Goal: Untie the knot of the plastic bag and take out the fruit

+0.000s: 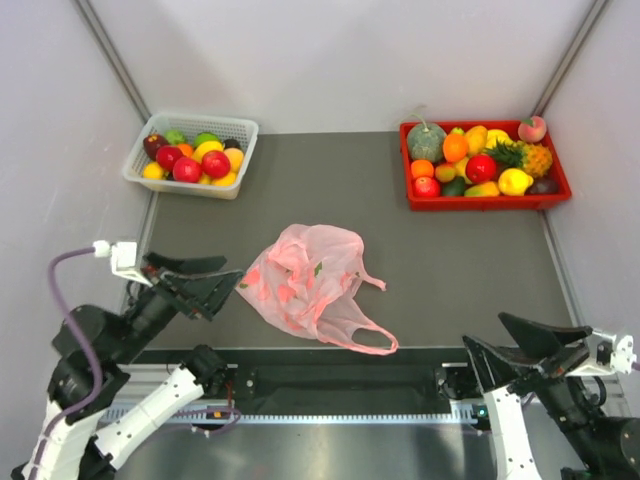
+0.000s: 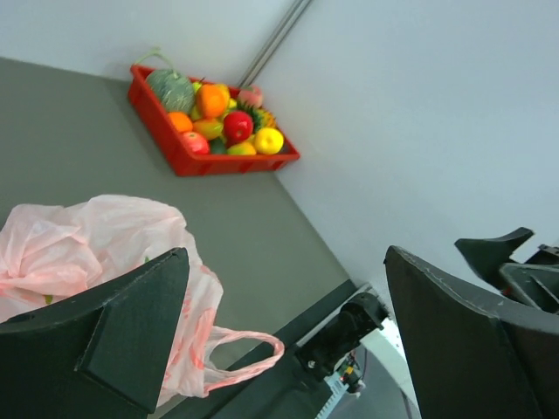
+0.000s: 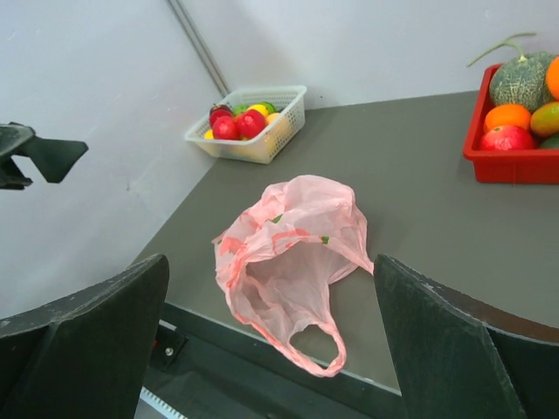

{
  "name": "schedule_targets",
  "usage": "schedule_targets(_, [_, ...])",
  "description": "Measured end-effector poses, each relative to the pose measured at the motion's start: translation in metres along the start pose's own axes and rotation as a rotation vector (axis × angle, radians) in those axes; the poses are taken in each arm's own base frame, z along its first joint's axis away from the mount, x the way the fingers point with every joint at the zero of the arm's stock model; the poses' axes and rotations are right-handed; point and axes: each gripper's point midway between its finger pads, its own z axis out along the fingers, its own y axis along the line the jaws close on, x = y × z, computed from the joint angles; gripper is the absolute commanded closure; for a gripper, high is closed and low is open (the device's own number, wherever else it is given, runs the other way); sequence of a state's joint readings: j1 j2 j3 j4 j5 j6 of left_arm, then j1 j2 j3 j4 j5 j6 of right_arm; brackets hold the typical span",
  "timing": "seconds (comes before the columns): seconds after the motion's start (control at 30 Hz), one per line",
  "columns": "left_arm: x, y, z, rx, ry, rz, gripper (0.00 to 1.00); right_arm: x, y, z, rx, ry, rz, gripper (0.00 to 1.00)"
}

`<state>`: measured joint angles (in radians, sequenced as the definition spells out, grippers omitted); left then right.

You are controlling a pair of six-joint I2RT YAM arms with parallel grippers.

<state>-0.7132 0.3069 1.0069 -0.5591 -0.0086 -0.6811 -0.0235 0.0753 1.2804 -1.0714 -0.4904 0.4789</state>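
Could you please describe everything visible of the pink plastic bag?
The pink plastic bag is thin, translucent and crumpled, with darker pink patches and small green marks. It sits puffed up and open on the dark table, near its front edge, between the arms. Its handles look untied: one handle loop lies at the near edge, another strip trails right. What it holds cannot be made out. Only the table touches it; the left gripper and right gripper are open, clear of it.
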Motion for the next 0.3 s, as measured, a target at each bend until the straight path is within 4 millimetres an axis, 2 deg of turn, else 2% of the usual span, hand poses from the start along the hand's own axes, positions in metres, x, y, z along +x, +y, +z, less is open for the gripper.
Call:
schedule_targets(0.17, [-0.016, -0.014, -0.034, 0.048, -0.047, -0.002, 0.01, -0.002, 0.006, -0.008, -0.004, 0.006, -0.022, 0.00])
schedule_targets(0.3, [-0.020, -0.018, -0.049, 0.051, -0.052, 0.002, 0.01, -0.007, 0.002, 0.000, 0.017, 0.036, -0.021, 0.00])
